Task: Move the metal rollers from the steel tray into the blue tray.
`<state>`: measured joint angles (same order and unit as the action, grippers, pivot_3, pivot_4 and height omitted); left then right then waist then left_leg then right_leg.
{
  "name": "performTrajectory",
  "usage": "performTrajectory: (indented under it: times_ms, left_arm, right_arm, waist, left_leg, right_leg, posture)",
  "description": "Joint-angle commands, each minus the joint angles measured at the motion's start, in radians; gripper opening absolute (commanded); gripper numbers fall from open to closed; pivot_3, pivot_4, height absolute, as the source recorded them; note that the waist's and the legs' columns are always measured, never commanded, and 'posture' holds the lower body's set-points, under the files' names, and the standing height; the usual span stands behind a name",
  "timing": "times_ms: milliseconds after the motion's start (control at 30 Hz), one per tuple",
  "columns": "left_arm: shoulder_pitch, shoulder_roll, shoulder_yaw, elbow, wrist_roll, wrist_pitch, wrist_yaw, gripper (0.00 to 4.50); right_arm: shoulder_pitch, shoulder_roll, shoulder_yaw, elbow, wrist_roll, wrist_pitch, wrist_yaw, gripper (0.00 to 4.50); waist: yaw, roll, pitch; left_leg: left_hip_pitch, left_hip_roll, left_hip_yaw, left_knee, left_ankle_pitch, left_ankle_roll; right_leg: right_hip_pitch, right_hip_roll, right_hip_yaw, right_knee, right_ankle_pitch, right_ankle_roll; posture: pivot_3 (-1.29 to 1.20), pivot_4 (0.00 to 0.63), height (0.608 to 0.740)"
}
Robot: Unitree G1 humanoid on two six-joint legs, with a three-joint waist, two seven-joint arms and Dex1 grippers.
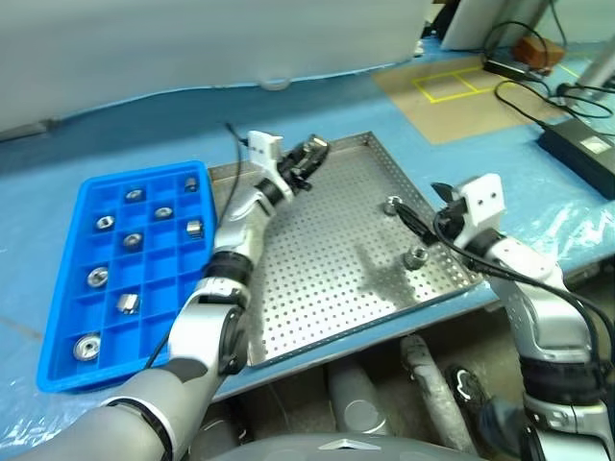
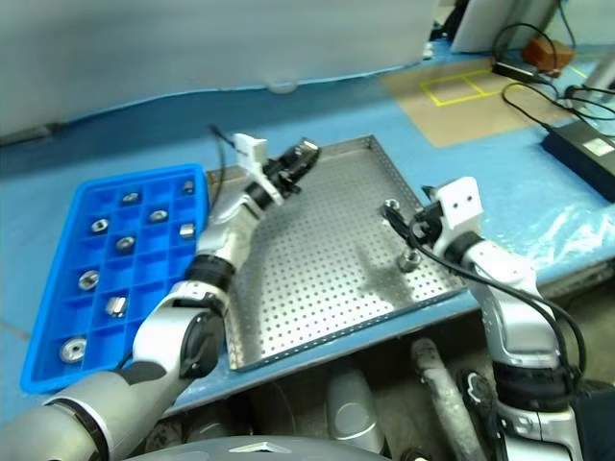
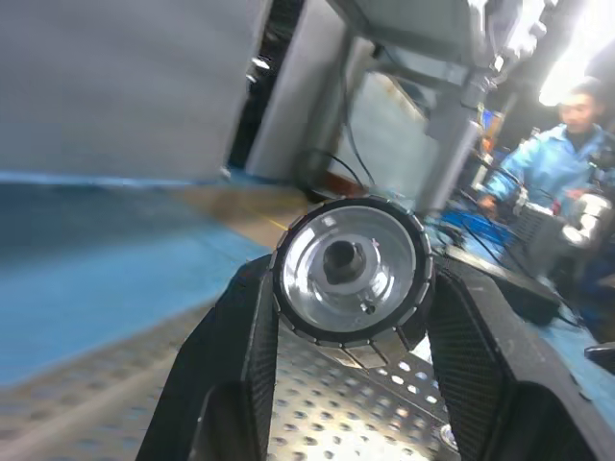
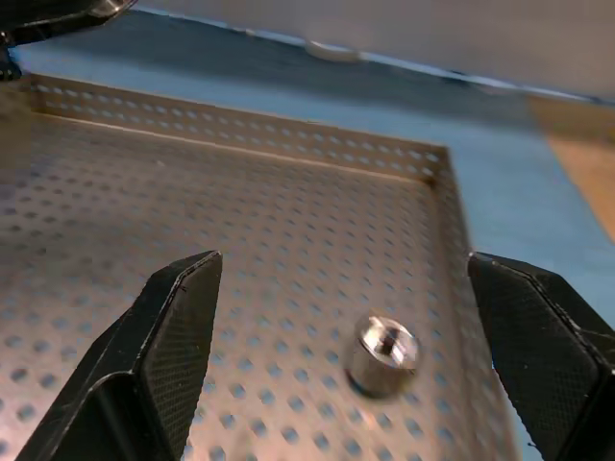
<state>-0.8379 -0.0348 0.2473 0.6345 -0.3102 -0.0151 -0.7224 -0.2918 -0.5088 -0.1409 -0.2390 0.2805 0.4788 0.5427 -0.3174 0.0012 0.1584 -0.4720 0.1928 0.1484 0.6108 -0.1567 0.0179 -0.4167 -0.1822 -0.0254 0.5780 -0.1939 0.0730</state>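
Note:
My left gripper [image 1: 312, 154] hangs above the far part of the steel tray [image 1: 327, 279], shut on a metal roller [image 3: 348, 267] whose round face with its central hole shows between the two fingers [image 3: 240, 355]. Two more metal rollers [image 1: 392, 204] [image 1: 416, 256] lie near the steel tray's right rim. My right gripper [image 1: 415, 229] is low over that side, open wide, with one roller [image 4: 382, 353] lying on the tray floor ahead between its fingers, untouched. The blue tray [image 1: 58, 355] lies left of the steel tray and holds several rollers [image 1: 97, 278] in its compartments.
Both trays rest on a blue-covered table [image 1: 115, 125]. At the far right are a black box [image 1: 586, 149], cables [image 1: 524, 91] and a brown board with yellow tape [image 1: 452, 86]. A person in blue [image 3: 562, 163] stands in the background of the left wrist view.

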Motion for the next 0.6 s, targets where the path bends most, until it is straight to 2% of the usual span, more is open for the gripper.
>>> performTrajectory:
  times_ms: [33,200,400,467,600]
  left_arm:
    - [0.101,0.027,-0.044,-0.328,-0.078,0.140,0.024,1.86]
    - [0.287,0.125,-0.071,-0.642,-0.090,0.285,0.100,1.86]
    - [0.446,0.254,-0.089,-0.793,-0.048,0.346,0.163,1.86]
    - [0.474,0.285,-0.096,-0.804,-0.038,0.356,0.171,1.86]
    - [0.493,0.336,-0.138,-0.777,-0.017,0.354,0.144,1.86]
  right_arm:
    - [-0.092,0.019,0.049,0.067,0.043,-0.065,0.100,4.30]
    - [-0.184,0.030,0.137,0.169,0.083,-0.073,0.270,4.30]
    - [-0.298,0.074,0.209,0.347,0.047,-0.156,0.365,4.30]
    - [-0.326,0.088,0.219,0.390,0.038,-0.182,0.380,4.30]
    - [-0.361,0.115,0.232,0.448,0.019,-0.225,0.384,4.30]
  waist:
    - [0.054,0.000,0.000]
    - [0.227,0.001,0.000]
    - [0.388,0.002,0.001]
    - [0.418,0.002,0.001]
    - [0.430,0.002,0.001]
  left_leg:
    - [0.000,0.001,0.000,0.001,0.000,0.000]
    - [0.005,0.010,0.001,0.002,0.002,-0.001]
    - [0.016,0.016,0.002,-0.012,0.013,-0.021]
    - [0.018,0.018,0.002,-0.017,0.015,-0.027]
    - [0.023,0.020,0.002,-0.023,0.020,-0.035]
  right_leg:
    - [0.000,0.000,0.000,0.003,-0.001,-0.002]
    - [0.000,0.006,0.000,0.012,-0.004,-0.010]
    - [0.001,0.017,0.002,0.013,-0.002,-0.022]
    - [0.001,0.020,0.002,0.014,-0.001,-0.023]
    - [0.000,0.022,0.002,0.015,0.000,-0.025]
  posture:
    - [-0.20,0.150,0.740]
    - [-0.01,0.150,0.740]
    - [0.11,0.150,0.740]
    - [0.12,0.150,0.740]
    - [0.12,0.150,0.740]
